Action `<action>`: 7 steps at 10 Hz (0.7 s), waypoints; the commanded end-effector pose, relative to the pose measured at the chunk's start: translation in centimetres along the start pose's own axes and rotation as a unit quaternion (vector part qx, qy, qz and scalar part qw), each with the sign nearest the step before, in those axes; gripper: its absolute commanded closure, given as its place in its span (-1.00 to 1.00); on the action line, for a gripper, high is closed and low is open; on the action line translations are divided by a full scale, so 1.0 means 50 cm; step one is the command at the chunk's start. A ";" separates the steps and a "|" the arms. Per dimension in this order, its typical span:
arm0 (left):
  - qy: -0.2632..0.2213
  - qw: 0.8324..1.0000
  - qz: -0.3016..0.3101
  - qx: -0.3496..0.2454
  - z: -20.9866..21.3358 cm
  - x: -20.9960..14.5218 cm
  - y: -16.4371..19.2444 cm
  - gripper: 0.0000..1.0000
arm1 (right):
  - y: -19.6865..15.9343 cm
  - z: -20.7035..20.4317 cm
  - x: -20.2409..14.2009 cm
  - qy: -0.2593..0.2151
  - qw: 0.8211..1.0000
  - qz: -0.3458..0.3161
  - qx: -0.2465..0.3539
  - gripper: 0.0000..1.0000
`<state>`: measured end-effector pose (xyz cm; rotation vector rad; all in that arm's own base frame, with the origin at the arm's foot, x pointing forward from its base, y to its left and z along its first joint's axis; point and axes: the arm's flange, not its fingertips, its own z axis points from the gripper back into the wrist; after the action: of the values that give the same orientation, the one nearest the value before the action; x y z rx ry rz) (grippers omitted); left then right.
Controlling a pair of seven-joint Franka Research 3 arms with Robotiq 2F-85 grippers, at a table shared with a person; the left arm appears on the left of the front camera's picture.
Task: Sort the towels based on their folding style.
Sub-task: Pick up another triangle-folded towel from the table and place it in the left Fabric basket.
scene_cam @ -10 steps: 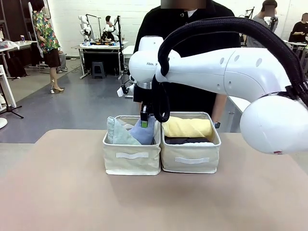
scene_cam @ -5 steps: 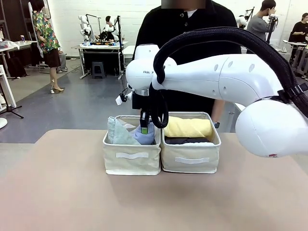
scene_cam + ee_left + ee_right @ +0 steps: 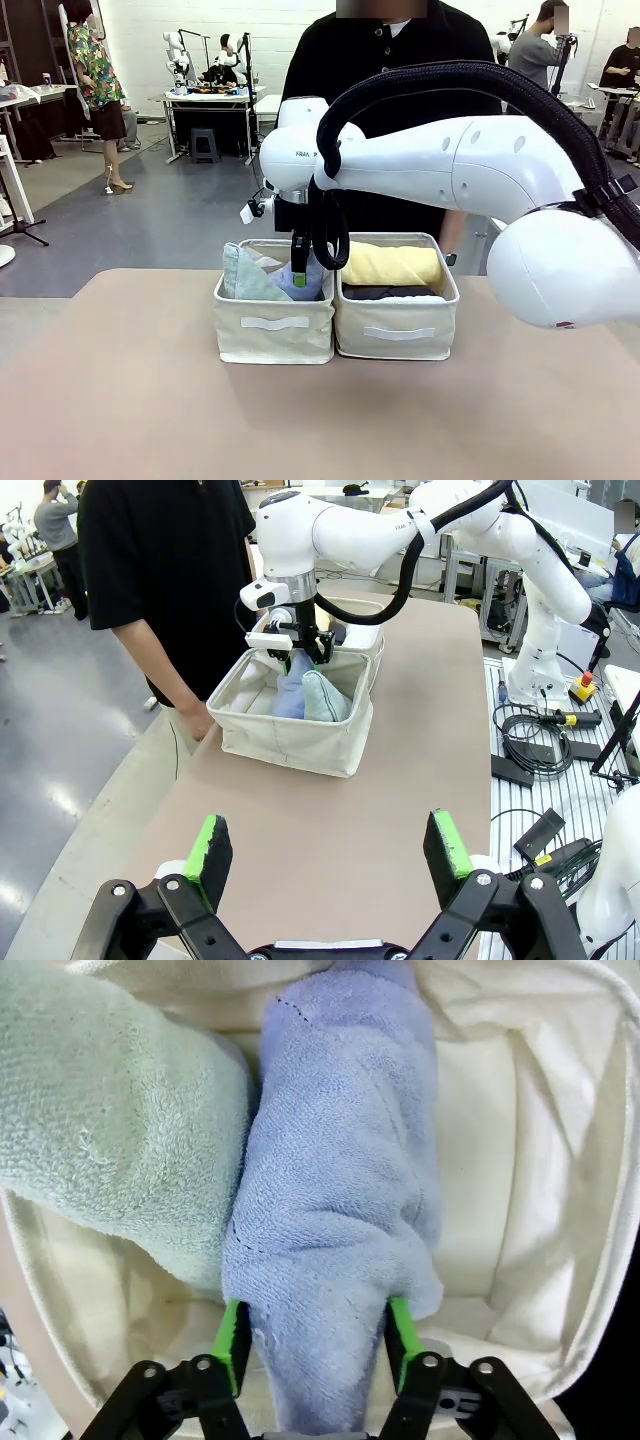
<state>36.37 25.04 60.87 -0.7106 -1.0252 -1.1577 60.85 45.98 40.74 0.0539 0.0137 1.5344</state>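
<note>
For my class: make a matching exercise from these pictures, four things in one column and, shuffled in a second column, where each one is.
Things:
1. light blue towel
2. yellow towel
3. left gripper
4. person's hand

Places:
A. above bare table, near the robot's side
B. top of the right bin
C. at the table's far edge
D. in the left bin, beside the green towel

Pairs: 1-D, 2-B, 3-A, 4-C

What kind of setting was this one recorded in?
Most likely a robotics lab or data-collection hall: other workbenches with equipment behind the person, a second robot base with loose cables on a metal platform, and open grey flooring.
</note>
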 end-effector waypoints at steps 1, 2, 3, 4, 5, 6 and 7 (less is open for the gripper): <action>-0.007 1.000 -0.004 0.003 0.000 0.002 -0.002 -1.00 | -0.019 0.006 0.018 0.014 1.000 0.007 -0.006 -1.00; -0.007 1.000 -0.004 0.003 0.000 0.002 -0.002 -1.00 | -0.019 0.006 0.016 0.014 1.000 0.006 -0.006 -1.00; -0.007 1.000 -0.004 0.003 0.000 0.002 -0.002 -1.00 | -0.019 0.007 0.015 0.012 1.000 0.006 -0.007 -1.00; -0.007 1.000 -0.004 0.003 0.000 0.002 -0.002 -1.00 | -0.020 0.008 0.014 0.011 1.000 0.006 -0.008 -1.00; -0.007 1.000 -0.004 0.003 0.000 0.002 -0.002 -1.00 | -0.020 0.008 0.014 0.009 1.000 0.007 -0.008 -1.00; -0.007 1.000 -0.004 0.003 0.000 0.002 -0.002 -1.00 | -0.021 0.008 0.013 0.008 1.000 0.006 -0.008 -1.00; -0.007 1.000 -0.004 0.003 0.000 0.002 -0.002 -1.00 | -0.021 0.008 0.011 0.007 1.000 0.007 -0.006 -1.00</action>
<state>36.37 25.04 60.87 -0.7106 -1.0252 -1.1577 60.84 46.02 40.65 0.0544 0.0147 1.5349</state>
